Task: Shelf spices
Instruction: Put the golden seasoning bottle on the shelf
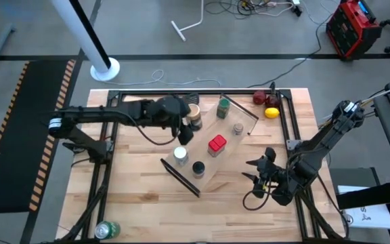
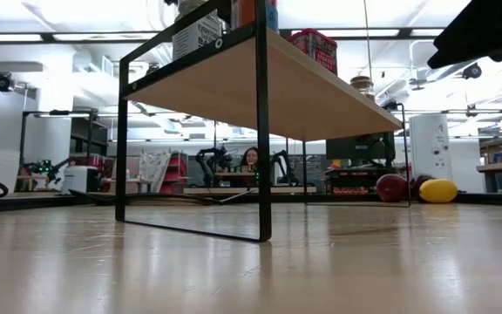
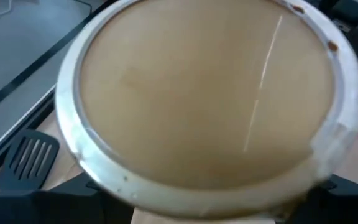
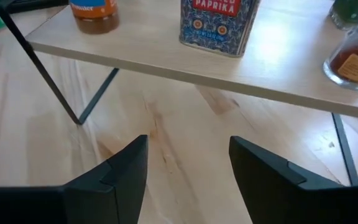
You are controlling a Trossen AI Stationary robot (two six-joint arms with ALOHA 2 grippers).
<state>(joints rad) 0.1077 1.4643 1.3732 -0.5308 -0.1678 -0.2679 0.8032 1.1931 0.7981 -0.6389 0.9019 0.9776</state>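
Filling the left wrist view almost edge to edge is the tan-lidded cylinder (image 3: 210, 99), a pale rim around a smooth tan surface. The left pincer (image 1: 187, 129) is closed around it near the shelf's (image 1: 232, 166) back-left corner, though whether it already rests on the board I cannot tell. It looks light and rigid, with a slick rounded wall; I judge a grip across the body below the rim safest, kept upright.

Further along the shelf stand the white-capped jar (image 1: 180, 154), black-capped jar (image 1: 198, 168), red square tin (image 1: 217, 144), silver-topped shaker (image 1: 238, 128) and green jar (image 1: 223, 107). Off to the worktop's right, the right pincer (image 1: 261, 171) waits, fingers spread and empty.
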